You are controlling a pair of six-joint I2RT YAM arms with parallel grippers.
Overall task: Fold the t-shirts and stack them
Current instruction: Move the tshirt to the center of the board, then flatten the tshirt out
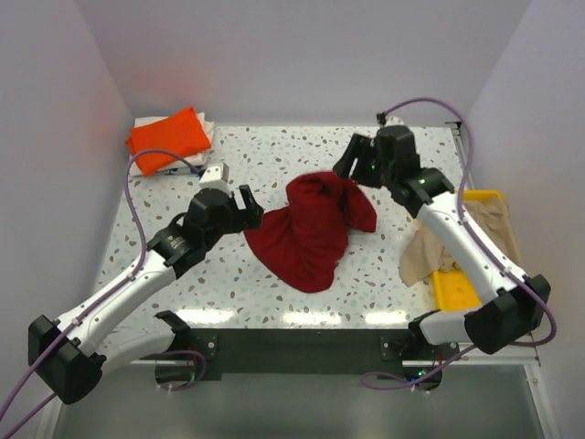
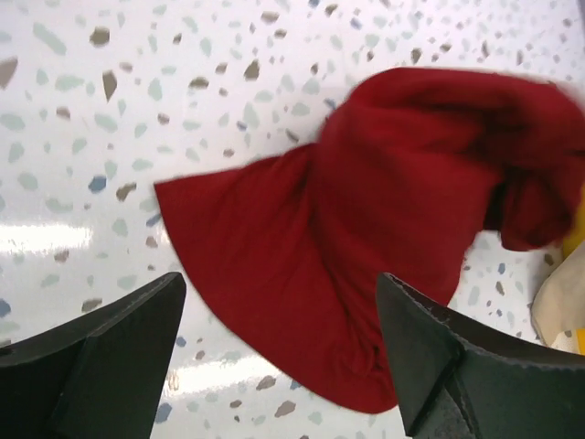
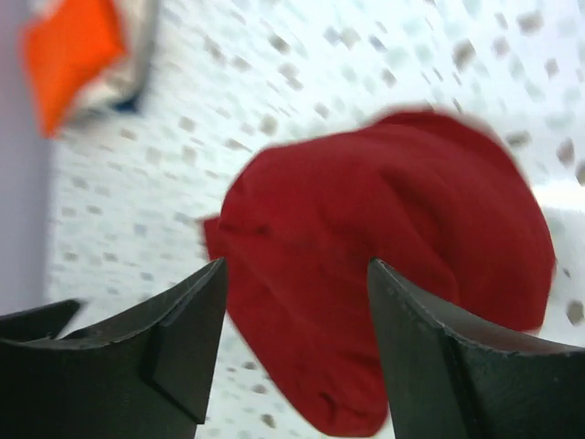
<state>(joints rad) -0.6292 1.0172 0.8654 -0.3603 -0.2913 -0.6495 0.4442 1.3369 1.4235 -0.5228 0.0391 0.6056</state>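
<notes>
The dark red t-shirt (image 1: 311, 229) lies crumpled in a heap in the middle of the table, its upper part bunched. My left gripper (image 1: 249, 208) hovers just left of it, open and holding nothing; in the left wrist view the red t-shirt (image 2: 384, 219) spreads out beyond the left gripper (image 2: 283, 320). Behind the heap on its right, my right gripper (image 1: 352, 160) is open and empty; its wrist view shows the red t-shirt (image 3: 384, 265) below the right gripper (image 3: 297, 293). A folded orange t-shirt (image 1: 169, 137) rests on a whitish t-shirt (image 1: 208, 133) at the back left. A beige t-shirt (image 1: 439, 251) hangs over the tray.
A yellow plastic tray (image 1: 452, 288) stands at the right edge, partly under the beige cloth and the right arm. White walls close in the table on the left, back and right. The orange t-shirt (image 3: 73, 46) shows at the top left of the right wrist view.
</notes>
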